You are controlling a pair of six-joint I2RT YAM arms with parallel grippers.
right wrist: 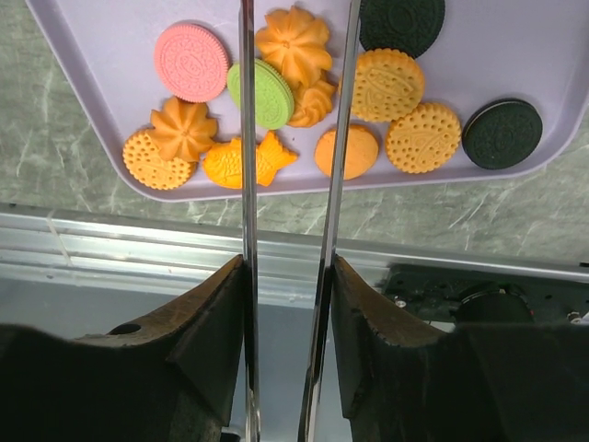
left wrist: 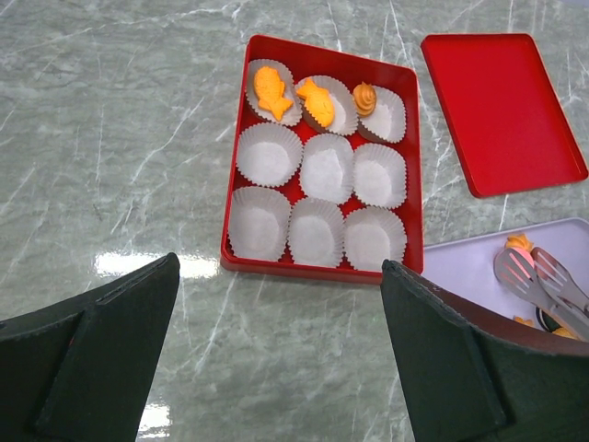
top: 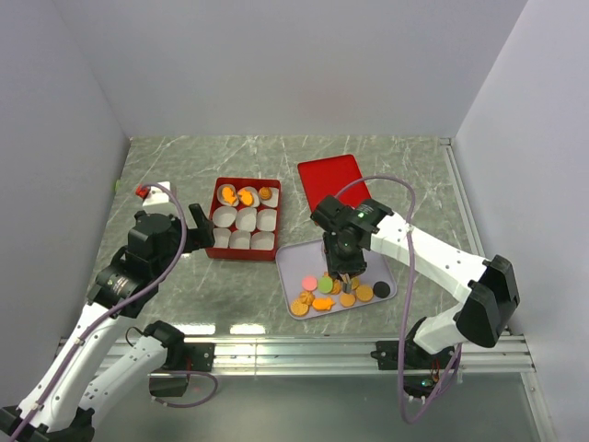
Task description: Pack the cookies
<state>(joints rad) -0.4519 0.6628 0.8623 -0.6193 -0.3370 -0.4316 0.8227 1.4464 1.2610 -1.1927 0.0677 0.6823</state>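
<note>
The right gripper (right wrist: 287,267) sits at the bottom centre of its wrist view, its fingers (right wrist: 216,313) pressed in on a pair of metal tongs (right wrist: 247,138); the two blades run up the frame, a narrow gap between them, and leave it at the top edge, so their tips are not seen there. The cookies (right wrist: 386,85) lie loose on a lilac tray (right wrist: 552,55) in the upper half of that view; most are orange, one is pink, one green and two black. The green one and two orange flower shapes show between the blades; whether a blade touches any of them I cannot tell.

In the overhead view the tray (top: 294,258) is at lower centre, just right of a red box (top: 214,249); a red lid (top: 331,180) lies flat above the tray.

The left gripper (left wrist: 279,262) has its fingers (left wrist: 110,350) spread wide at the bottom of its view, holding nothing; above it the box holds nine white paper cups (left wrist: 327,168). The top row has three orange cookies, two fish (left wrist: 272,92) and a swirl (left wrist: 365,97); the other six cups are bare.
</note>
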